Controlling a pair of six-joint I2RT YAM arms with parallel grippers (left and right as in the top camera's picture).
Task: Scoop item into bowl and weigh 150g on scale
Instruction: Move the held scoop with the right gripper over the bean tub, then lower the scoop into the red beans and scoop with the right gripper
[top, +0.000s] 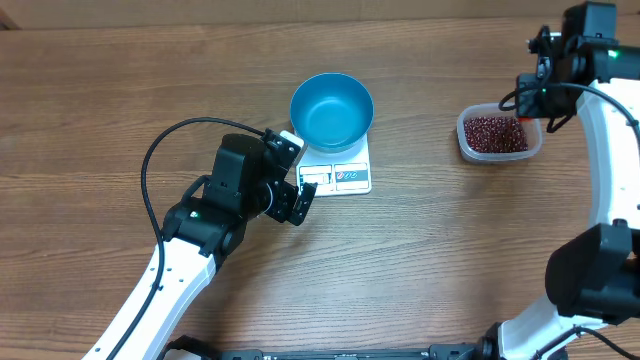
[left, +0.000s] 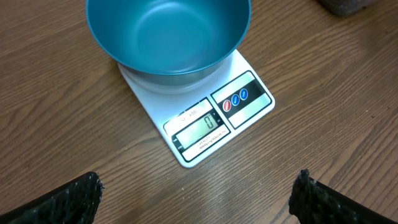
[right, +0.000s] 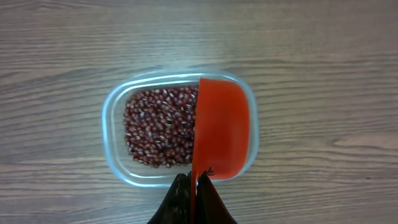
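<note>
Overhead, the scale (top: 337, 176) lies with its long axis running away from the robot, display edge nearest, and the bowl (top: 332, 108) on its far end. The left gripper (left: 196, 198) gapes wide and empty near the display. The right gripper (right: 194, 186) pinches a red scoop (right: 222, 124) above the beans (right: 158, 127) in their tub (right: 115, 146).

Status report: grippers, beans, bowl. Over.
Left gripper open, facing scale. Right gripper shut on red scoop above beans in tub. Bowl empty on scale, reading zero. Nothing blocking.
</note>
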